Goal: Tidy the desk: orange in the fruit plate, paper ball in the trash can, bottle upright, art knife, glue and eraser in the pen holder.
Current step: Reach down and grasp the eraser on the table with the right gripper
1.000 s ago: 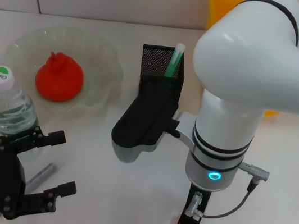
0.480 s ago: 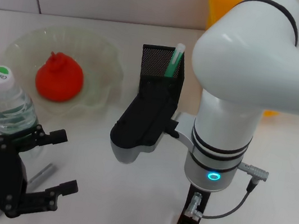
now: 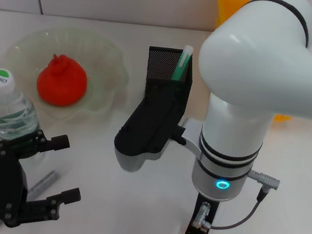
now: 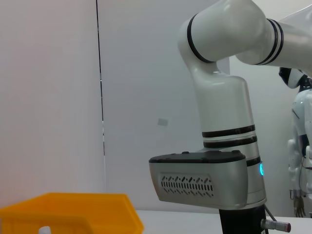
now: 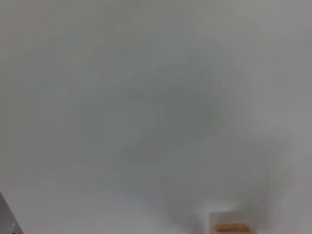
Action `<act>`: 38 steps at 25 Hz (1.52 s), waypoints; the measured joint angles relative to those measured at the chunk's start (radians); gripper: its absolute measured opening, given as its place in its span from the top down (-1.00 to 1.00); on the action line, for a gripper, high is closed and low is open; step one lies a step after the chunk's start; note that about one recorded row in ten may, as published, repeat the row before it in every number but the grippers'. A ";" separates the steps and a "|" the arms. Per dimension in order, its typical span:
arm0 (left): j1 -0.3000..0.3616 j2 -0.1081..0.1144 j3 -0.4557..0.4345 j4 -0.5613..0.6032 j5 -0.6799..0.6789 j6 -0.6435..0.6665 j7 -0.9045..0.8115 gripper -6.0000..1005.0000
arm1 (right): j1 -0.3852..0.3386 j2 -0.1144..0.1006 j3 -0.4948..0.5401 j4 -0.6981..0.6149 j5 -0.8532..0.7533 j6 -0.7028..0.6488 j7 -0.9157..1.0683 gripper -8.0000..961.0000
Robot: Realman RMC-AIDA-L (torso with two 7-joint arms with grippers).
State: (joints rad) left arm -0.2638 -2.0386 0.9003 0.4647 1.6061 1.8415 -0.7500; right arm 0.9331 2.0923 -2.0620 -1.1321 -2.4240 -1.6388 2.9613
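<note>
The orange (image 3: 62,81) lies in the fruit plate (image 3: 112,56) at the back left. In front of the plate the bottle (image 3: 7,108) stands upright. My left gripper (image 3: 70,169) is open near the front left corner, beside the bottle, with a grey art knife (image 3: 44,182) lying on the table between its fingers. The pen holder (image 3: 169,71) holds a green-and-white glue stick (image 3: 183,62). My right gripper (image 3: 196,233) points straight down at the table in front of the holder. The right wrist view shows the tan eraser (image 5: 231,227) close below. The paper ball is out of view.
The yellow trash can (image 3: 231,7) stands at the back right behind my right arm, and the left wrist view shows its rim (image 4: 73,204). My right arm's bulky elbow (image 3: 273,52) covers much of the right side of the table.
My right arm has barely moved. The left gripper and all objects stay put.
</note>
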 joint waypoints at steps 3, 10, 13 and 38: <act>0.000 0.000 0.000 0.000 0.000 0.001 0.000 -0.61 | 0.001 0.000 -0.001 0.001 0.004 0.000 0.000 0.38; 0.000 0.000 0.002 0.000 0.000 0.001 0.000 -0.61 | 0.001 0.000 -0.009 -0.001 0.005 -0.003 -0.002 0.47; 0.000 0.000 0.004 0.000 0.000 0.001 0.000 -0.61 | 0.003 0.000 -0.021 0.000 0.005 -0.003 -0.002 0.50; 0.000 0.000 0.006 0.003 0.000 0.007 -0.001 -0.61 | -0.006 0.000 0.022 -0.008 0.025 -0.003 -0.002 0.15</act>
State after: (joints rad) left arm -0.2637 -2.0386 0.9062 0.4680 1.6060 1.8485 -0.7507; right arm 0.9274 2.0923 -2.0399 -1.1406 -2.3991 -1.6414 2.9590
